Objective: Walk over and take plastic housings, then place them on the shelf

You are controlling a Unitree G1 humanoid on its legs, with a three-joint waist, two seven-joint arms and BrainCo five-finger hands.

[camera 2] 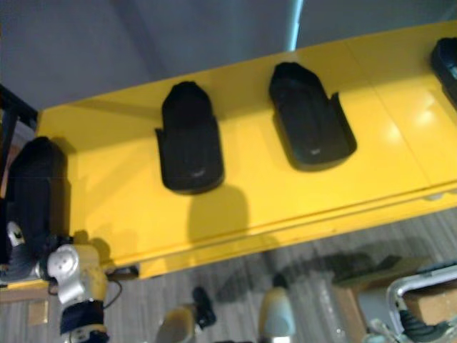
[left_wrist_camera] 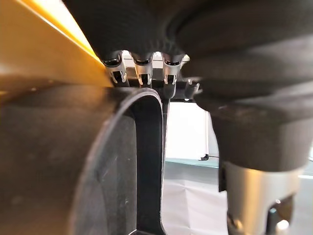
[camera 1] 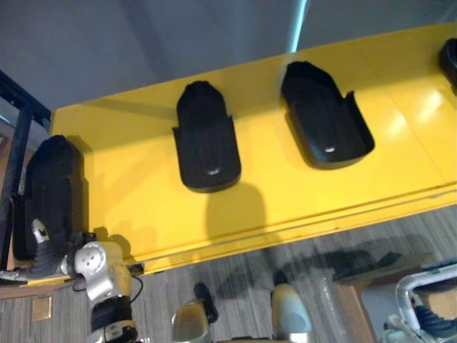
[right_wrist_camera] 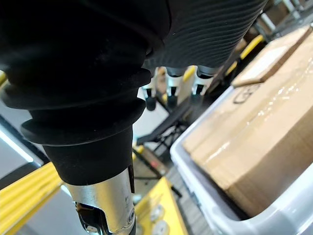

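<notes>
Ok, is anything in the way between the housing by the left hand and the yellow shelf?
Nothing visible. That housing is already at the shelf's left end, with the left hand at its near end. The next housing sits apart to its right, with bare yellow between them.

I note a factory storeroom: black moulded plastic housings (camera 1: pixel 207 139) on a long yellow metal shelf (camera 1: pixel 285 193), brown cardboard carton (right_wrist_camera: pixel 264 132) nearby.
</notes>
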